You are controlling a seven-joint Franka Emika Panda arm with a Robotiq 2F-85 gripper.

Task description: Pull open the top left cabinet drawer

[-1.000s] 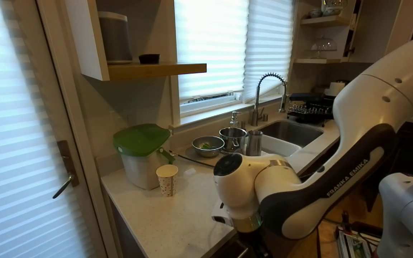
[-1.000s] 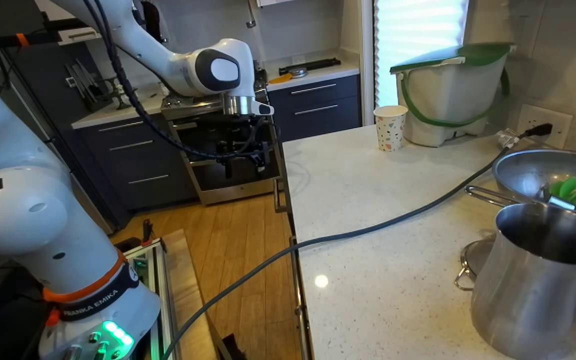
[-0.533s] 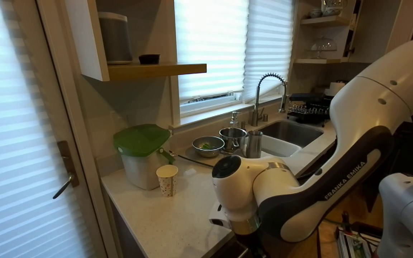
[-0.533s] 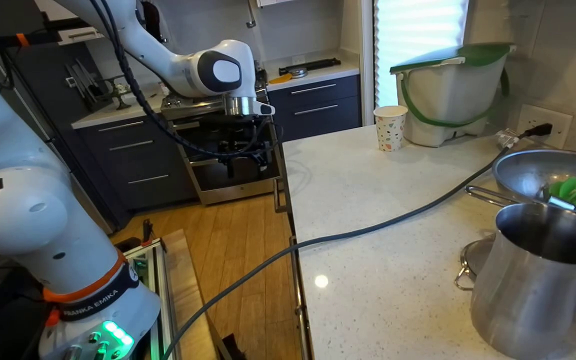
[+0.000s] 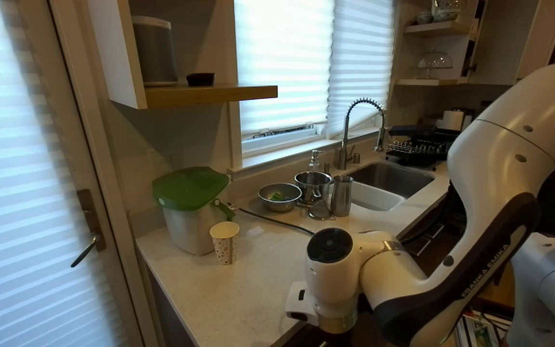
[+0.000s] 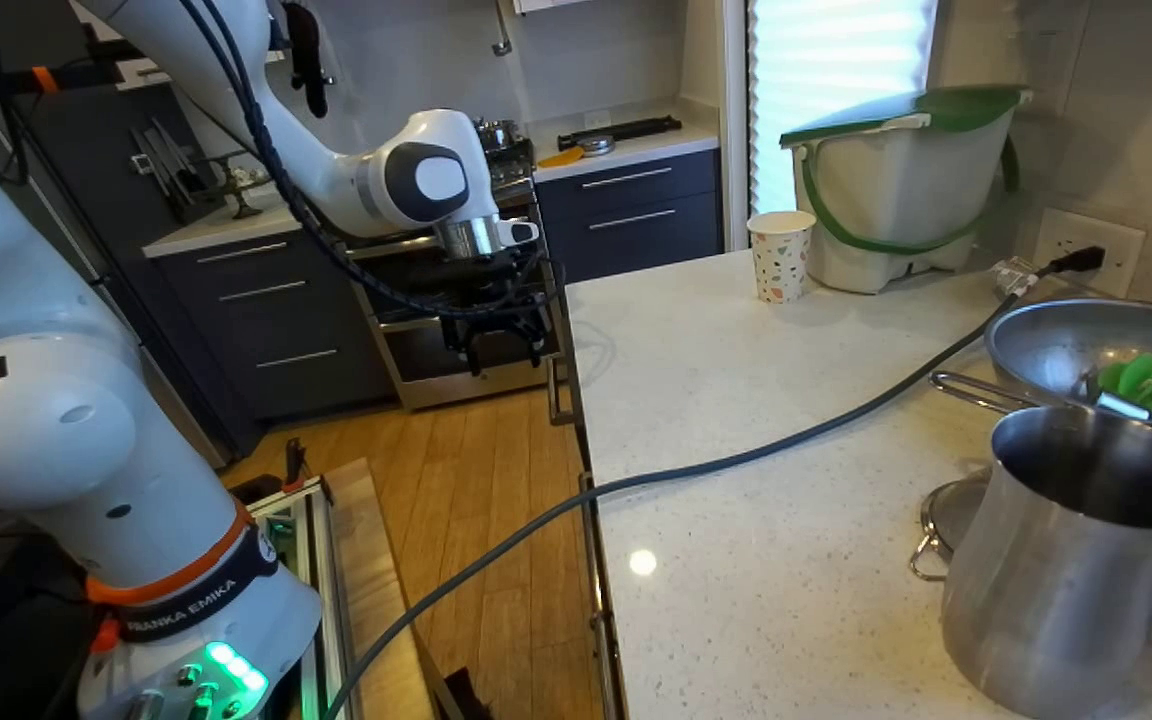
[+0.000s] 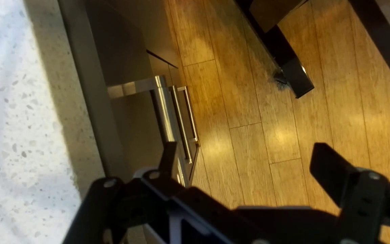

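The top drawer is a dark front under the white countertop, and it looks shut. Its silver bar handle runs along the left of the wrist view and also shows in an exterior view. My gripper is open and empty. In the wrist view its left fingertip overlaps the near part of the handle, and its right fingertip is over the floor. Touch cannot be told. In an exterior view the gripper hangs pointing down beside the counter edge, close to the handle. In the remaining exterior view the fingers are hidden.
The countertop edge lies right beside the gripper. A paper cup, a green-lidded bin, a metal pitcher and a dark cable are on it. Lower drawer handles show below the top one.
The arm has moved lower, and the hand has tilted slightly. The gripper is lower beside the counter edge. The drawer and the counter objects have not moved.
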